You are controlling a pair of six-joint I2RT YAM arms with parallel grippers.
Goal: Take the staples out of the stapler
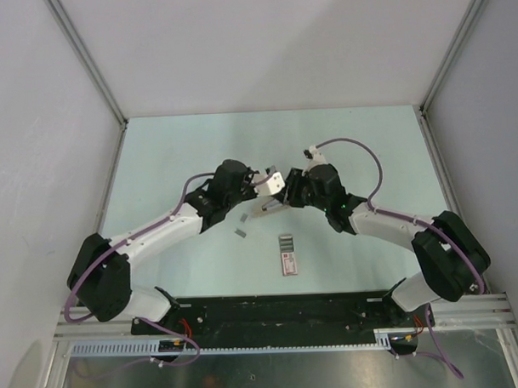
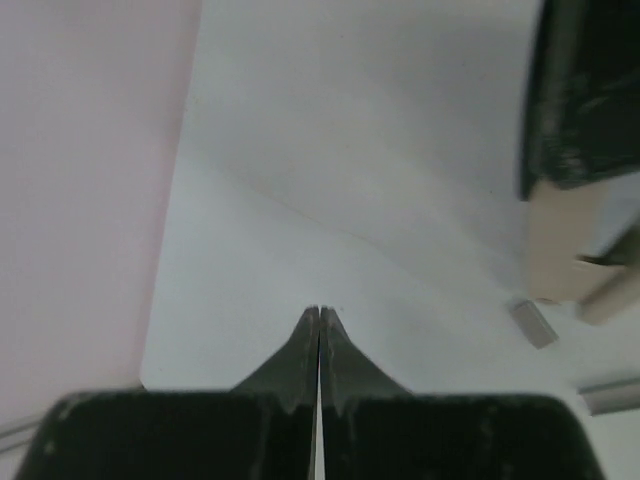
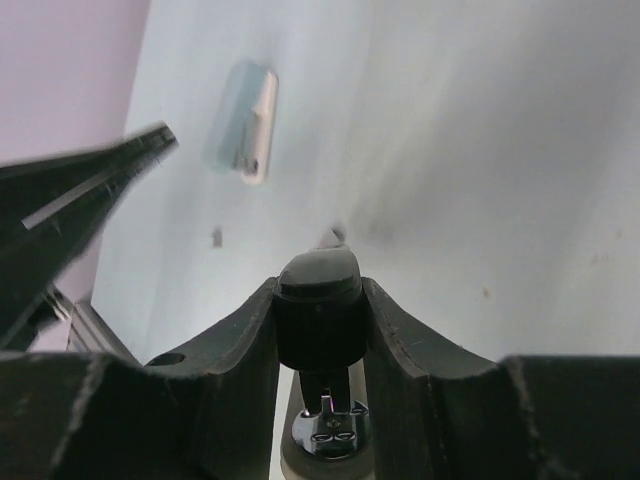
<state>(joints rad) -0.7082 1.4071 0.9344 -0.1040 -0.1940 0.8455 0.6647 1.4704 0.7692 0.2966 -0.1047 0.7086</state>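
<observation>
Holding the small slim stapler (image 1: 268,208), tan-grey metal with a black top, is the job of my right gripper (image 3: 320,287). Its jaws are clamped on the black top near one end, and the tan body hangs out past them above the pale green table (image 1: 181,154). My left gripper (image 2: 320,322) has its jaws pressed together with nothing between them. Its tips sit just left of the stapler, close but not touching.

Two short grey metal strips of staples (image 1: 241,228) lie flat on the table, near and left of the stapler and below my left wrist. The flat pink-and-white box with dark stripes (image 1: 287,255) rests nearer still, a little to the right, apart from both.

I judge the unloading partly done, since those strips are out. Whether more staples sit inside I cannot tell, because the magazine channel is hidden from all three views.

To do this step well, my right clamp should stay firm and level so the body does not swing as the other tips work on it. My left jaws should part only a little, come in along the length of the body and not across it, and meet the channel squarely. Any strip should be drawn straight out along its track, because a sideways pull could jam it or break it into pieces. It should be set down beside the loose strips, away from the box.
</observation>
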